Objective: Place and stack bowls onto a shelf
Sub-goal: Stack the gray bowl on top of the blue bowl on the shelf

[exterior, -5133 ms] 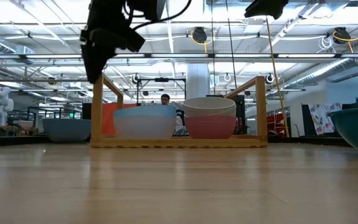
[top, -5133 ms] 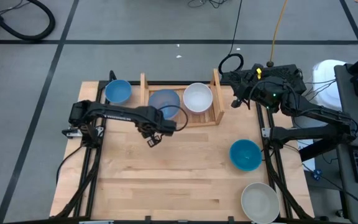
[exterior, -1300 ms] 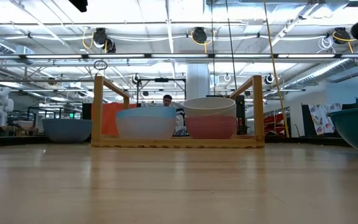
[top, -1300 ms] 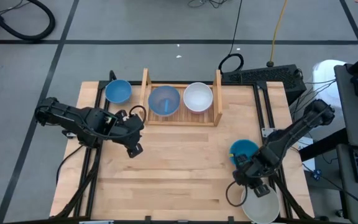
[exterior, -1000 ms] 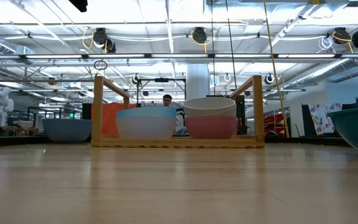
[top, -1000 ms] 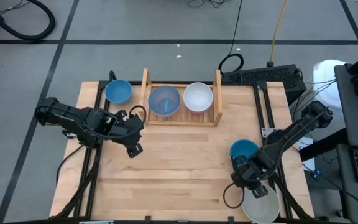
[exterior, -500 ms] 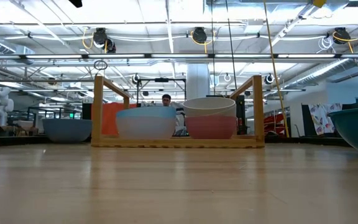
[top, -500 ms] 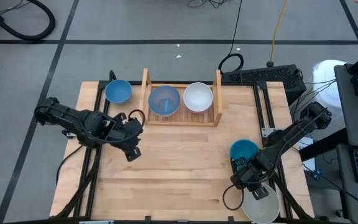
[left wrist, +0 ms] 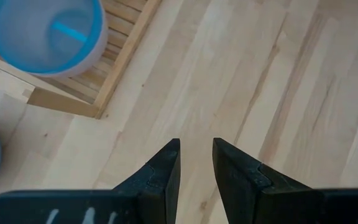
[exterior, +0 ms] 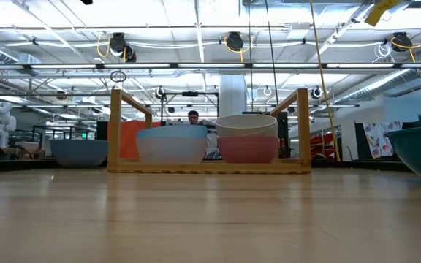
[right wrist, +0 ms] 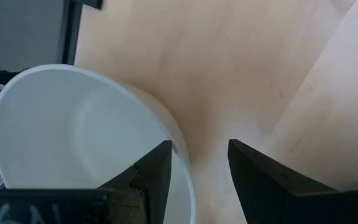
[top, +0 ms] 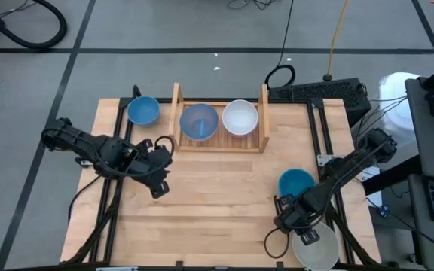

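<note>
The light-wood shelf (top: 218, 143) stands at the table's far side. On it sit a pale blue bowl (top: 199, 122) and a white bowl (top: 239, 117), which rests stacked on a pink bowl (exterior: 247, 150). A blue bowl (top: 142, 111) sits left of the shelf. A teal bowl (top: 297, 181) and a white bowl (top: 316, 248) sit at the near right. My right gripper (top: 295, 226) is open at the white bowl (right wrist: 79, 137), one finger inside its rim and one outside. My left gripper (top: 157, 188) is slightly open and empty over bare table. My right gripper stands astride the white bowl's rim (right wrist: 178, 144), one finger (right wrist: 157, 165) inside the bowl and the other (right wrist: 253, 168) outside, coming from above. I cannot tell whether either finger touches the rim. The bowl sits upright on the table.
Bare wooden tabletop (top: 217, 203) lies between the shelf and the near edge. Black rails (top: 111, 203) run along both sides of the table. The white bowl sits at the table's near right corner, close to the edge.
My right gripper has gone toward the table's near edge, past the teal bowl and onto the white bowl's rim. My left gripper has drifted a little toward the near edge. No bowl has moved.
</note>
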